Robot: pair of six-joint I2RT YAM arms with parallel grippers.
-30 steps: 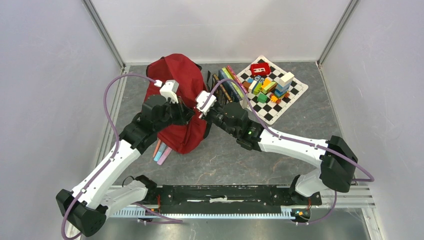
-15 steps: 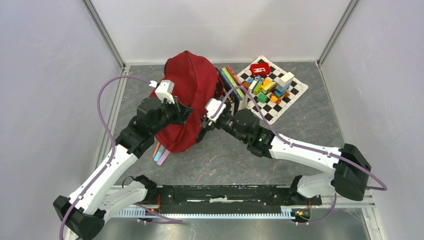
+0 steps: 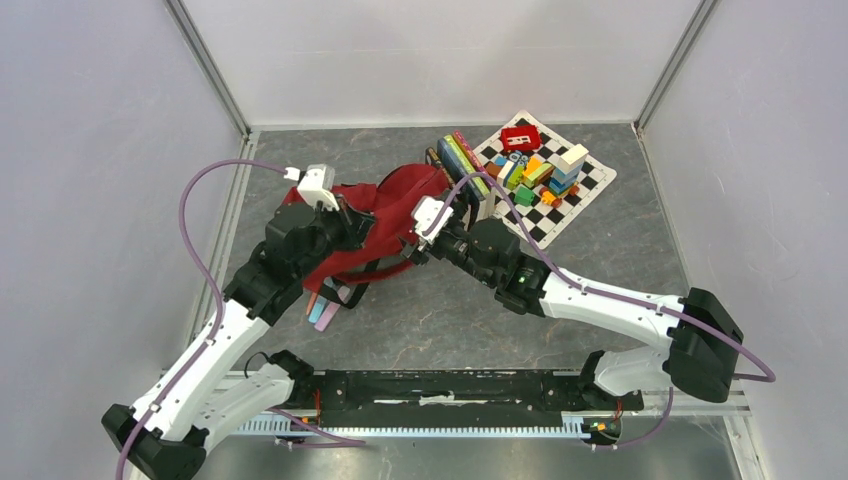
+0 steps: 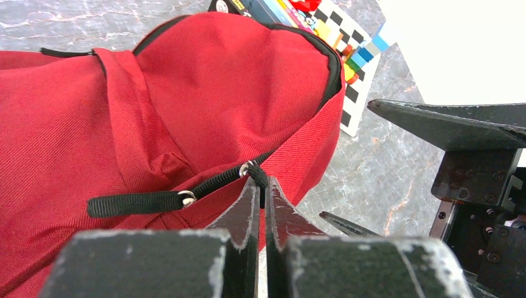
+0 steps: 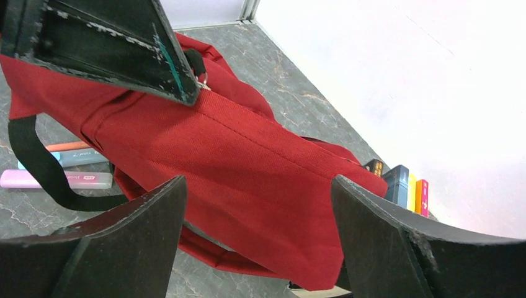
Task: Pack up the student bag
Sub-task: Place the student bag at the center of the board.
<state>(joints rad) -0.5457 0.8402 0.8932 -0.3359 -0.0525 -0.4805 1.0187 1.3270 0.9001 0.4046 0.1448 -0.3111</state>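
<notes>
- Between the tightly closed fingers (image 4: 242, 214) of the left gripper (image 4: 261, 185) is pinched a black zipper pull (image 4: 259, 176) of the student bag (image 4: 211, 81). The dark-red fabric spreads ahead of these fingertips and to their left.
- The right gripper (image 5: 257, 181) stands wide open, its two fingers well apart and holding nothing. The bag's red side fills the gap just beyond the tips; whether they touch it I cannot tell.
- Above the right gripper's left finger, one finger of the left gripper comes down onto the bag's upper edge.
- Seen from overhead, the bag hangs from the left gripper above the grey table (image 3: 620, 250).
- Left of the right gripper's left finger, coloured pens (image 5: 56, 180) poke out from under the bag.
- Beyond its right finger, upright books (image 5: 400, 183) stand at the bag's far end.
- Past the books lies a checkered mat (image 3: 545, 225) with toy blocks (image 3: 540, 170) on it.
</notes>
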